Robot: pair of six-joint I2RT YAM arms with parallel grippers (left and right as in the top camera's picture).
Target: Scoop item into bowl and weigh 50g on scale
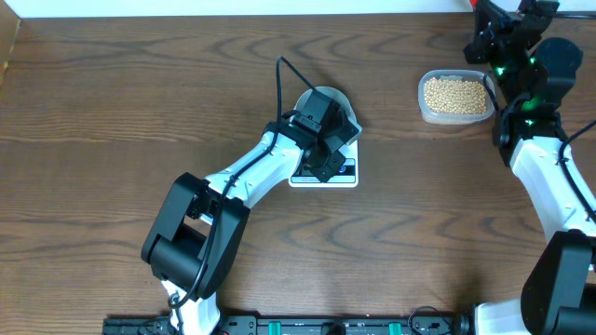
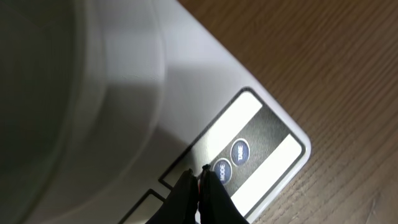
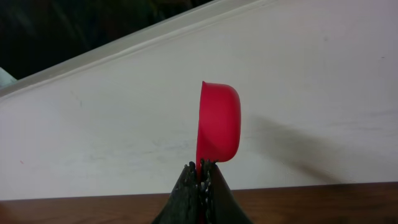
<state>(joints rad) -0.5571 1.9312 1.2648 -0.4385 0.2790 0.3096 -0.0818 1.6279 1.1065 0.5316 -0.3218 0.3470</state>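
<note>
One scale (image 1: 346,173) mid-table, one bowl (image 1: 347,109) on it, two round buttons (image 2: 239,151) up front. The left claw (image 2: 200,175) is pinched shut, tips right at one button. The right claw (image 3: 200,168) is clamped on one red scoop (image 3: 219,121). The beans (image 1: 455,93) sit in one clear tub (image 1: 424,111), far right.

Bowl (image 2: 62,93) on scale (image 2: 193,93), beans (image 1: 455,94) rightward

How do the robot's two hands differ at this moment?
The left gripper holds nothing, while the right gripper is clamped on a red scoop. The left gripper's tips sit low over the scale, beside its MODE button. The right gripper faces a white wall, near the container of beans. Both are shut.
</note>
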